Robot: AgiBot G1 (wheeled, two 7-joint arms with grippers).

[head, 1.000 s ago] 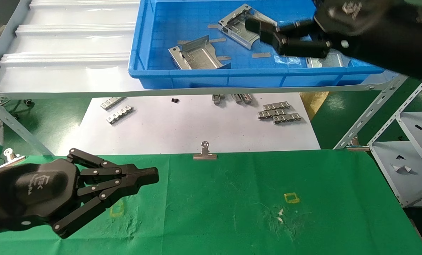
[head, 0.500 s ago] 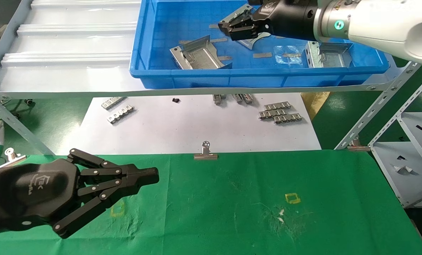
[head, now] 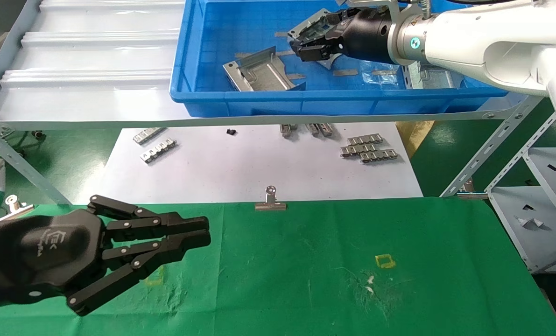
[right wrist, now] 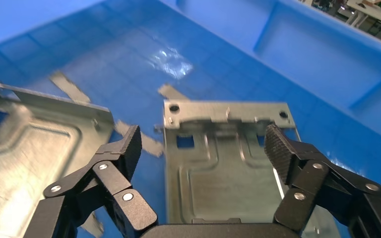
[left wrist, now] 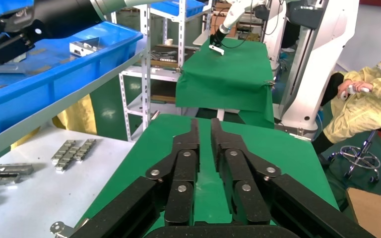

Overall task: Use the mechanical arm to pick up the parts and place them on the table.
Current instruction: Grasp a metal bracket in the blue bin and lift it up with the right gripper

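Since half a second ago the right gripper (head: 308,46) has eased a little lower and back into the blue bin (head: 203,100), and the white forearm now covers more of the bin's right end; the left gripper (head: 198,232) has parted its fingers slightly, where they lay closed before. In the right wrist view the right gripper's (right wrist: 203,144) fingers stand apart on either side of one bracket (right wrist: 223,163), its pads level with the bracket's sides; whether they touch the metal cannot be told. A second bracket (head: 259,72) lies tilted near the bin's front wall, and a third (head: 429,77) shows partly under the white arm. Thin greyish tape strips and a clear plastic scrap lie on the bin floor. The left gripper hovers over the near left of the green table (head: 352,242); white lettering on its palm looks like "TEK". Beyond the table, a white sheet (head: 259,168) carries ribbed metal pieces (head: 366,149), and a binder clip (head: 270,200) sits at the cloth's far edge.
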